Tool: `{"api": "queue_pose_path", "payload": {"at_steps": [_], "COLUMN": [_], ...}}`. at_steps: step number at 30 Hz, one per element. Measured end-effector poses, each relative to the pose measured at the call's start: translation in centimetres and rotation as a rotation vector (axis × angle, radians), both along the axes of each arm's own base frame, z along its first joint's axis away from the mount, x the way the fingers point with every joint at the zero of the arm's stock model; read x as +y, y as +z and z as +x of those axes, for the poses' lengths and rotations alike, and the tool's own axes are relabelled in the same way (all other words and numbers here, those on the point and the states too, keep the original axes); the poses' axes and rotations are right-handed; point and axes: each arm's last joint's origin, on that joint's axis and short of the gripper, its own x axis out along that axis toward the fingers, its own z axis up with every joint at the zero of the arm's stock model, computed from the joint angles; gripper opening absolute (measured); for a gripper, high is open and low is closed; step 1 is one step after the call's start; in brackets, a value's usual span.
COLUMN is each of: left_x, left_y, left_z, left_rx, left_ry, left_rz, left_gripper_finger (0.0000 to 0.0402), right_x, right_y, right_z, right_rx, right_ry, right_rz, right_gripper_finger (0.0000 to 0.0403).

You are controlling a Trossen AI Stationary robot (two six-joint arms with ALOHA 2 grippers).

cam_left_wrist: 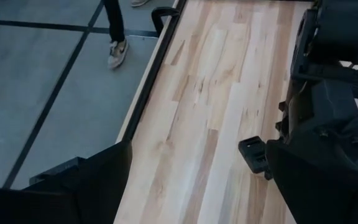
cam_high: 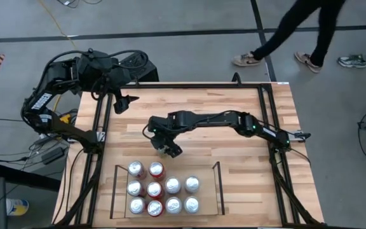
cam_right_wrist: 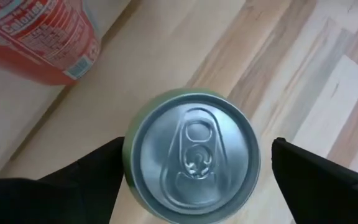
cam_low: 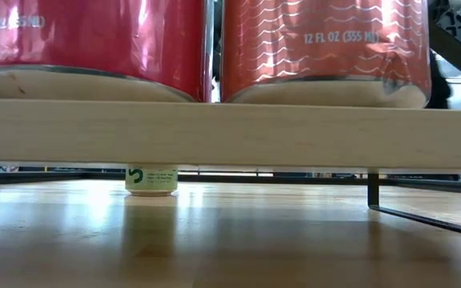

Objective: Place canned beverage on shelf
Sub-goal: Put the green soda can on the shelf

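Right gripper (cam_high: 168,147) hanging over the middle of the table (cam_high: 234,172), fingers (cam_right_wrist: 73,186) spread wide on either side of an upright green can (cam_right_wrist: 191,155), no visible contact with its wall; silver lid and pull tab facing straight up into the wrist camera. Green can standing on bare planks just outside the open far edge of the shelf (cam_high: 217,184), seen from table height as a pale green base (cam_low: 151,181) beyond the shelf's wood floor. Close beside it, a red can (cam_right_wrist: 39,37) on the raised shelf plank. Inside the shelf, ten cans (cam_high: 164,187) upright in three rows, mostly silver tops with several red ones mixed in, crowding the left and middle of the bay; right-hand strip of the floor bare. Two red cans filling the low view at the near edge. Left gripper (cam_high: 127,102) parked near the table's far left corner, jaws apart, holding nothing. Beyond the far edge of the table, a person's legs and shoes (cam_high: 297,38) on the grey floor.
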Motion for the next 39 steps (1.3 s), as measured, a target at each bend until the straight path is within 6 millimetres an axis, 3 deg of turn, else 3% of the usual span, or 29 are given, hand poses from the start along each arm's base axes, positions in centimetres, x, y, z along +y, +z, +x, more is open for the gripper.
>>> {"api": "queue_pose_path", "payload": {"at_steps": [4, 14, 20, 27, 32, 36, 39], "left_x": [0.0, 0.0, 0.0, 0.0, 0.0, -0.1, -0.2], "left_y": [0.0, 0.0, 0.0, -0.1, -0.1, 0.0, 0.2], "left_z": [0.0, 0.0, 0.0, -0.1, -0.1, -0.4, -0.7], "left_rx": [0.0, 0.001, 0.006, 0.01, 0.013, 0.014, 0.008], "left_ry": [0.001, 0.001, 0.002, 0.001, -0.001, -0.016, -0.033], "left_rz": [0.002, 0.003, 0.001, 0.001, 0.003, 0.02, 0.027], "left_gripper_finger": [0.0355, 0.0355, 0.0355, 0.0355, 0.0355, 0.0355, 0.0355], "right_x": [0.3, 1.4, 0.9, -0.5, -0.7, 0.4, 2.7], "right_y": [0.0, 0.1, 1.2, 5.8, 9.4, 13.3, 15.2], "right_z": [0.0, 0.0, -0.9, -3.3, -6.7, -10.3, -12.7], "right_rx": [-0.002, -0.001, 0.036, 0.015, 0.072, 0.073, 0.066], "right_ry": [0.0, 0.013, -0.094, -0.294, -0.469, -0.599, -0.683], "right_rz": [-0.012, -0.029, -0.055, -0.052, -0.057, -0.009, 0.002], "right_gripper_finger": [0.0354, 0.0244, 0.024, 0.024, 0.024, 0.024, 0.024]}}
